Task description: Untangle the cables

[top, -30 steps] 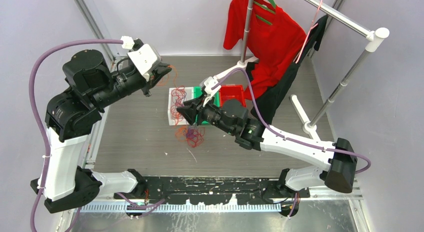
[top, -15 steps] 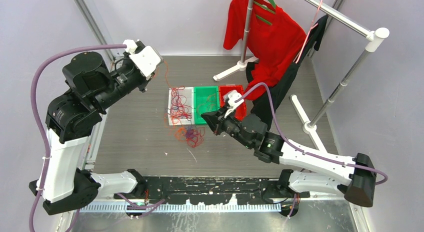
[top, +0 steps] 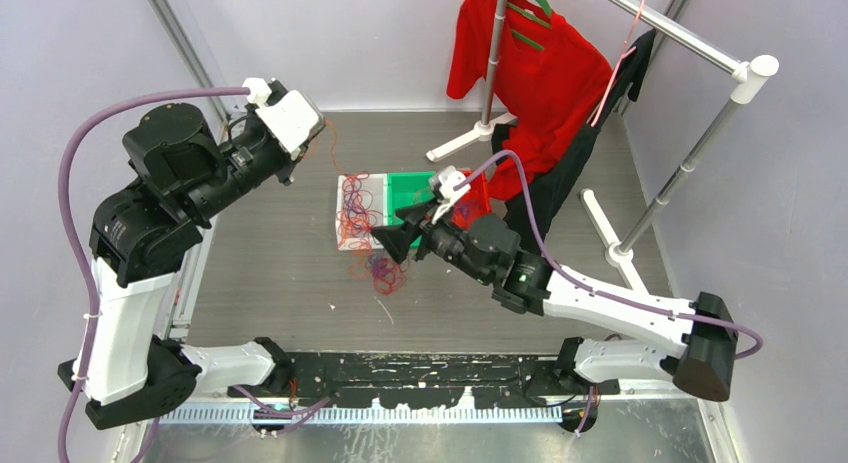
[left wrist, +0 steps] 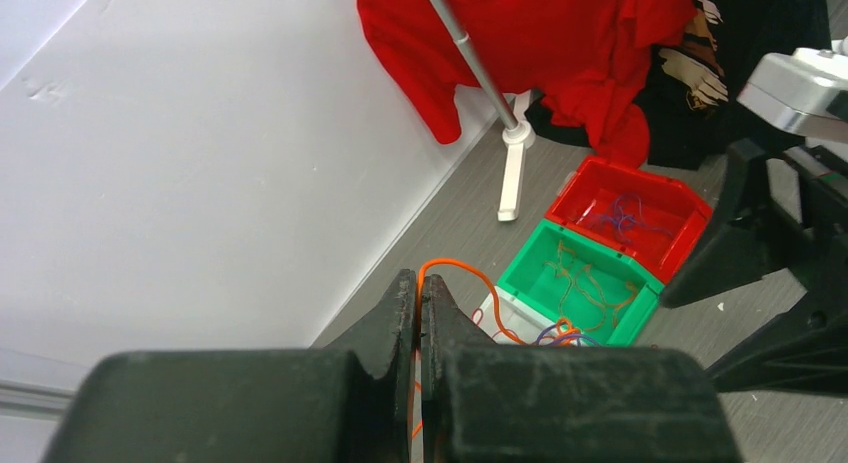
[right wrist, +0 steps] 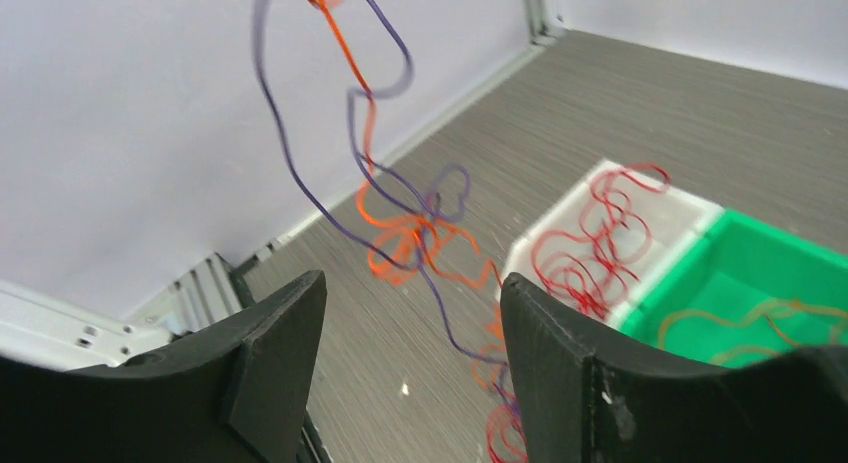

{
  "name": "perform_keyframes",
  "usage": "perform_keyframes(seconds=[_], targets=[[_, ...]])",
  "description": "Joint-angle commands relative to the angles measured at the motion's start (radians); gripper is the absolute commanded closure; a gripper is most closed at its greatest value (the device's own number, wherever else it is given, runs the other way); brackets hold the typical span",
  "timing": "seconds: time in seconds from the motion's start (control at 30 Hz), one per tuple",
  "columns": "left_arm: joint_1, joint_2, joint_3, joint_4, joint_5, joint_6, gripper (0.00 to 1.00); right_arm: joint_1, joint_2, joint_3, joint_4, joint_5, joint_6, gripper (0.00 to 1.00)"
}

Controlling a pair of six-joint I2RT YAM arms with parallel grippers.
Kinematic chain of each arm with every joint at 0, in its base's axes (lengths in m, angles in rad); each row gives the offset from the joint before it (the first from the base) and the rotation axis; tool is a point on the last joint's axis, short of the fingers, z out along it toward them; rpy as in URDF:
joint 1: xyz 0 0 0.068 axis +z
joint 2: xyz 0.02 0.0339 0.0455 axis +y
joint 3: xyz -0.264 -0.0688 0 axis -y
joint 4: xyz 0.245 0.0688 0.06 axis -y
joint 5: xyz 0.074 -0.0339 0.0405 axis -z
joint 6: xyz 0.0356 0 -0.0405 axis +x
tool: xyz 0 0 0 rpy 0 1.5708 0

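The cables are thin red, orange and purple loops. A small tangle (top: 380, 271) lies on the table in front of the white bin (top: 372, 183), which holds red loops (top: 354, 209). My left gripper (top: 320, 135) is raised at the back left and is shut on an orange cable (left wrist: 470, 273); its jaws (left wrist: 419, 281) are pressed together on it. The strand hangs down to the tangle. My right gripper (top: 388, 241) is open just right of the tangle. In the right wrist view, orange and purple strands (right wrist: 400, 223) hang between and beyond the fingers (right wrist: 412, 283), untouched.
A green bin (top: 408, 191) with orange loops and a red bin (left wrist: 630, 213) with purple loops stand right of the white bin. A clothes rack with a red shirt (top: 530, 63) and black garment stands at the back right, its foot (top: 460, 143) behind the bins.
My right arm has moved right and then back left to beside the tangle, gripper open. My left gripper has stayed raised, still holding the orange cable.
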Motion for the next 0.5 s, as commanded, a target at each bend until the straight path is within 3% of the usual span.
perform_keyframes(seconds=[0.0, 0.2, 0.47], targets=[[-0.003, -0.01, 0.027, 0.016, 0.02, -0.021, 1.0, 0.006, 0.069, 0.129, 0.118, -0.109, -0.004, 0.29], [-0.003, -0.014, 0.024, 0.013, 0.026, -0.017, 1.0, 0.007, 0.157, 0.211, 0.146, -0.187, 0.016, 0.3], [-0.002, -0.017, 0.01, 0.015, 0.035, -0.019, 1.0, 0.006, 0.235, 0.286, 0.144, -0.224, 0.03, 0.38]])
